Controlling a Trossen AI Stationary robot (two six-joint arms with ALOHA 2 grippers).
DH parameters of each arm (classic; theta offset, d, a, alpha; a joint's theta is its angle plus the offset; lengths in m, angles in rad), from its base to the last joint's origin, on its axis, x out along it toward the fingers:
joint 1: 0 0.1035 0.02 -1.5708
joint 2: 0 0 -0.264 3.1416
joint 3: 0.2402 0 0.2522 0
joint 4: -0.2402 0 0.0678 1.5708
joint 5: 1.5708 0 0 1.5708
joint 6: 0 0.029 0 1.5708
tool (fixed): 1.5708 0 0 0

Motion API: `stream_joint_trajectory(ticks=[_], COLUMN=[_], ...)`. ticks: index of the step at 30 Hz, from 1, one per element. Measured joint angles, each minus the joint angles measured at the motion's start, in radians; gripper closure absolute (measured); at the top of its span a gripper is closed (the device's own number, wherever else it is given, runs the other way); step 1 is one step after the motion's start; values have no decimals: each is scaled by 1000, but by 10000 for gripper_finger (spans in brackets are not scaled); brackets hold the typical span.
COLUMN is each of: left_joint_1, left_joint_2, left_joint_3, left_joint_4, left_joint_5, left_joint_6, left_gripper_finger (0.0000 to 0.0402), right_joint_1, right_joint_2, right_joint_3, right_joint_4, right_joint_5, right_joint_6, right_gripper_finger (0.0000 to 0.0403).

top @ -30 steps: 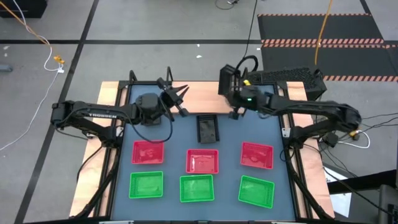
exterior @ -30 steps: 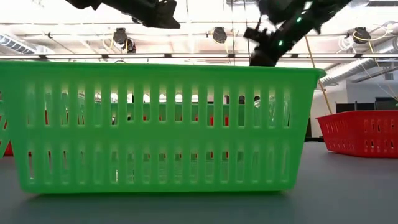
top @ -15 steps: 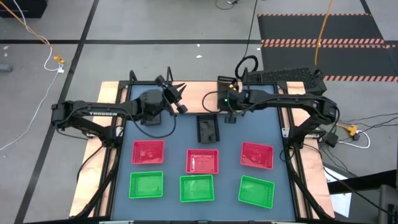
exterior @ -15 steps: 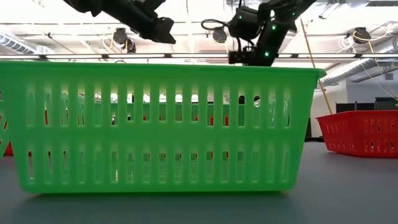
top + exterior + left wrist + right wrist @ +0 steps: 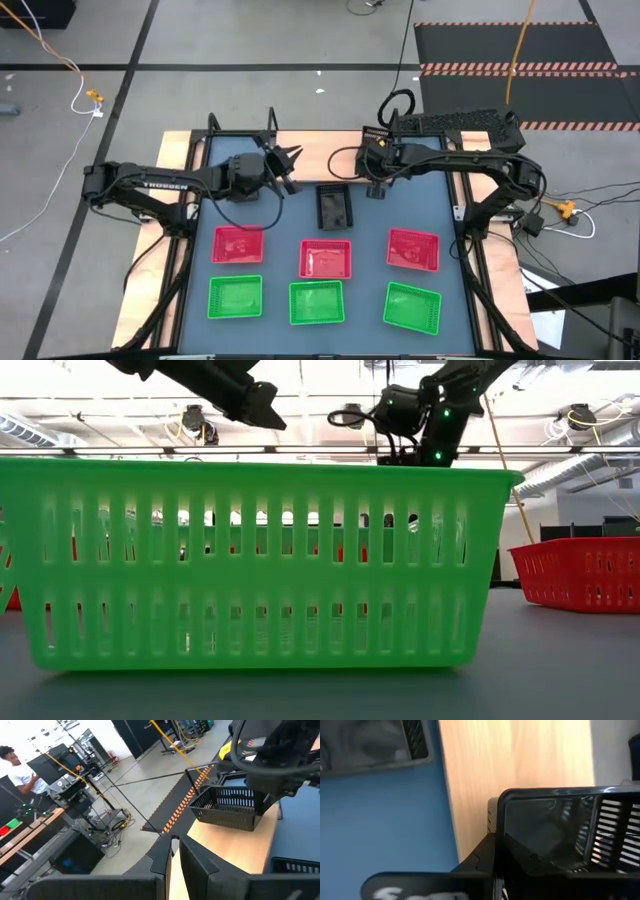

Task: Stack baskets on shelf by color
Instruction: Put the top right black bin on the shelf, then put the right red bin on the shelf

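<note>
My right gripper (image 5: 373,182) stands over the light tan shelf (image 5: 310,150) at the table's far edge, shut on a black basket (image 5: 225,807). In the high view the gripper hides that basket. A second black basket (image 5: 334,206) lies flat on the blue table. In front of it are a row of three red baskets (image 5: 326,258) and a row of three green baskets (image 5: 316,303). My left gripper (image 5: 290,158) hovers over the shelf's left part. It points toward the right arm, with a narrow gap and nothing between its fingers (image 5: 160,862). My right gripper has the black basket by its upper rim, near a corner (image 5: 496,820). It comes slanting down from above. The fingers themselves cover the contact, so the kind of hold does not show. The basket is open side up over the shelf board. Whether its bottom rests there I cannot tell.
A long black mesh object (image 5: 455,125) lies beyond the shelf's right end. The nearest green basket (image 5: 250,560) fills the low view and hides the shelf. A person (image 5: 17,767) stands in the room behind. Blue table (image 5: 420,205) lies between the shelf and the red row.
My right gripper has come down toward the shelf and a little toward the table's front, tipping its fingers steeply downward. The black basket came with it, turning from standing on edge to open side up. My left gripper has tipped slightly downward.
</note>
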State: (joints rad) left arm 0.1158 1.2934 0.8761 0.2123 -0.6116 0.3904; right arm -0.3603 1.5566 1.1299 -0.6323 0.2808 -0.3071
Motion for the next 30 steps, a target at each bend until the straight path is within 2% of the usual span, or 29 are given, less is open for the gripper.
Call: stream_joint_trajectory(ticks=[5,18,24,30], left_joint_1=[-7,-13,-37,-47], left_joint_2=[0,0,0,-21], left_joint_3=[0,0,0,1], left_joint_4=[6,-20,-76,-129], left_joint_5=[0,-2,-2,-22], left_joint_6=[-1,-7,-11,-49], left_gripper_finger=[360,360,360,360], right_joint_1=[-6,-5,11,59], right_joint_2=[0,-1,-88,-254], right_joint_3=[-49,-46,-34,-33], right_joint_4=[51,133,123,104], right_joint_5=[0,3,3,-12], right_joint_6=[-36,-35,-20,0], right_gripper_finger=[365,305,291,280])
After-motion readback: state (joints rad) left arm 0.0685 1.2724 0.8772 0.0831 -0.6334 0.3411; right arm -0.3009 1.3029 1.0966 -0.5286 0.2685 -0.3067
